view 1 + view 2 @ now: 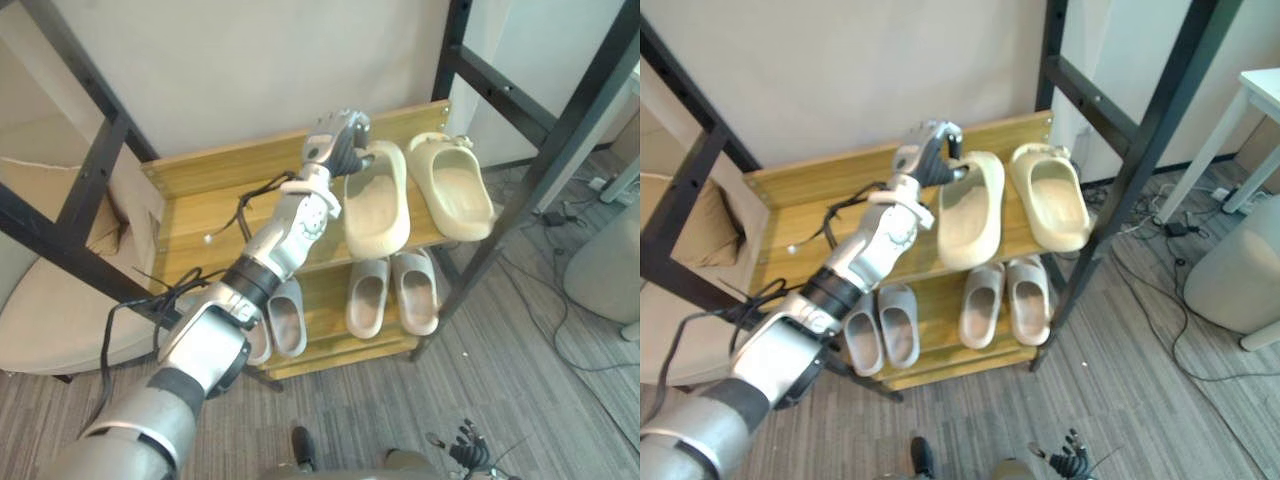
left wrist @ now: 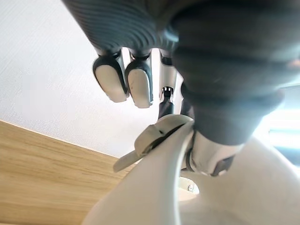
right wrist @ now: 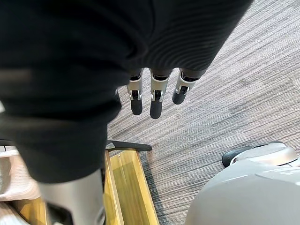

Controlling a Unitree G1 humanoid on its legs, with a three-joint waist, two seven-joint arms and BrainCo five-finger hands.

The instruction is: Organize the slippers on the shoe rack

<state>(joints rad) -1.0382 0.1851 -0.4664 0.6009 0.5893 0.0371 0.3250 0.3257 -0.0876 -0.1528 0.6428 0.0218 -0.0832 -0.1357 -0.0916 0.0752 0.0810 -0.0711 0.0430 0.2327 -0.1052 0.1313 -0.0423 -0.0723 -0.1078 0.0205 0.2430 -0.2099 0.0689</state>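
Where carpet (image 3: 234, 70) lies nearest: right hand (image 3: 154, 101) hangs, fingers straight, apart, empty.
lower shelf (image 1: 335, 348): pale slippers (image 1: 368, 298) in a row.
upper shelf (image 1: 200, 215): left beige slipper (image 1: 378, 215), right beige slipper (image 1: 455, 190), side by side.
left hand (image 1: 335, 140): fingers clamped on left beige slipper's far rim.

Plain off-white wall (image 1: 220, 70) at the back, with the wooden shoe rack (image 1: 200, 215) pushed up against it. The floor is grey striped carpet (image 1: 520, 400), and cables (image 1: 560, 215) trail across it past the rack's right end. Black metal frame posts (image 1: 560, 130) stand around it, with a beige cushion (image 1: 700, 225) on the left and a white table corner (image 1: 1262, 90) far right.
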